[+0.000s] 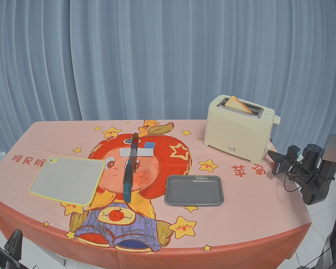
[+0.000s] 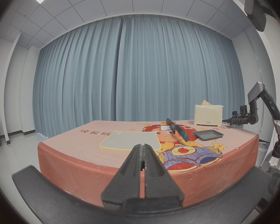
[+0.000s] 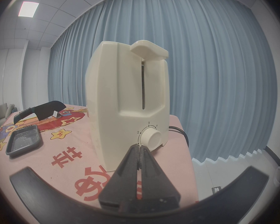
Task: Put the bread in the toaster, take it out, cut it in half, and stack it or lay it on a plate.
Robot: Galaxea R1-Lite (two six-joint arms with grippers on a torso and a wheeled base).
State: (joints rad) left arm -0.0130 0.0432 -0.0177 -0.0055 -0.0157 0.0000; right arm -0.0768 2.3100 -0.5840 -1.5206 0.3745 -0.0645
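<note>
One slice of bread (image 1: 238, 104) stood tilted out of the top of the toaster (image 1: 237, 131), which sat toward the far right of the desk (image 1: 250, 213). The toaster's lever (image 3: 149, 50) was at the top of its slot, so whether the toasting step was done could not be told.

The right gripper (image 3: 140, 147) hung just beside the lever end of the toaster, level with the dial (image 3: 152, 139), its fingers (image 3: 129, 171) pressed together. From there a forward nudge would likely turn the dial or shove the light toaster across the cloth rather than work the lever. Pressed-together fingers could also slip off the lever's smooth cap. Tilted as it was, the bread might catch on the slot's rim if driven down, or tear if pinched by one corner.

The left gripper (image 2: 143, 147) sat low, off the desk's front edge, its fingers (image 2: 129, 171) together as well. The knife (image 1: 130, 169) lay propped with its blade raised, between the cutting board (image 1: 67, 180) and the grey tray (image 1: 194, 190). An arm carrying bread across to the board could clip it.
</note>
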